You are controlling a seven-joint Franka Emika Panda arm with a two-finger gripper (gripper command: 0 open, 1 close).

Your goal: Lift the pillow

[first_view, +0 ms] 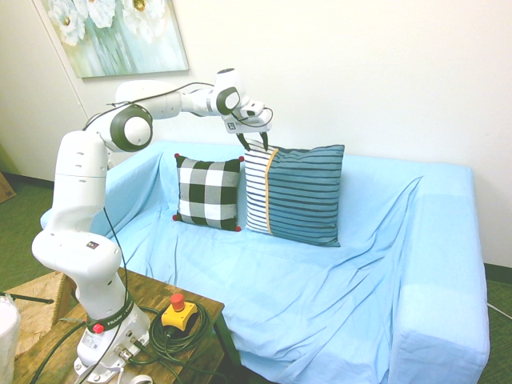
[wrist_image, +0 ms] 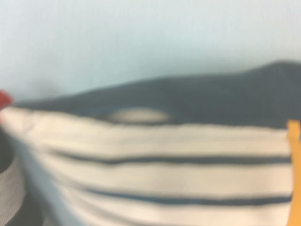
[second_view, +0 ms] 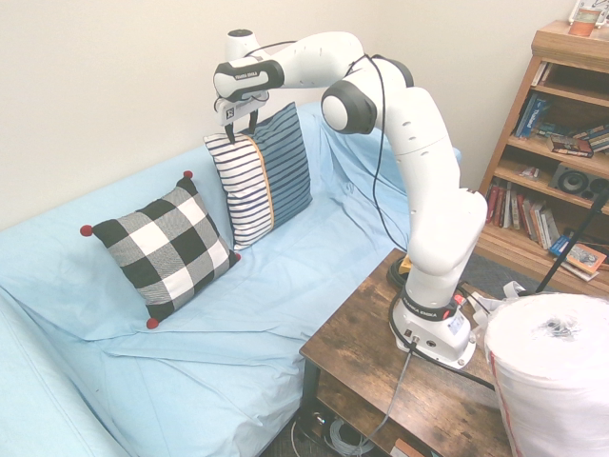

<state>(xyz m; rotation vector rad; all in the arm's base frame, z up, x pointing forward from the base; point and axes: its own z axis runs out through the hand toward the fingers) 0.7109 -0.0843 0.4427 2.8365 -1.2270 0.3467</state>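
Wrist view: closest to you, blurred, is the pillow (wrist_image: 178,146), its pale striped panel and the dark face behind it meeting at the top edge, an orange band (wrist_image: 296,174) at one side. Both exterior views put the fingers (first_view: 256,146) right at that top edge, over the striped panel, between the outer corner and the band. They stand apart, nothing gripped. You can't tell whether the tips touch cloth or whether one is behind the edge.

Key relation: pillow lies directly below the fingers, leaning upright against the sofa back. Roughly square, so no real long axis; go by the top edge, which runs along the sofa back. The finger gap looks closer to lying along that edge than across it, though you'd want to check. One arm only, so no choice of side. Your next move likely calls for straddling the edge, a little lower, then closing; a shallow pinch could slip.

Farther off, the black-and-white checked cushion (second_view: 169,249) sits beside the pillow, on the striped-panel side; a sideways drift might brush its red corner. Under both, the light blue sofa cover (first_view: 320,296). Beyond, a flower painting (first_view: 120,36) on the wall.
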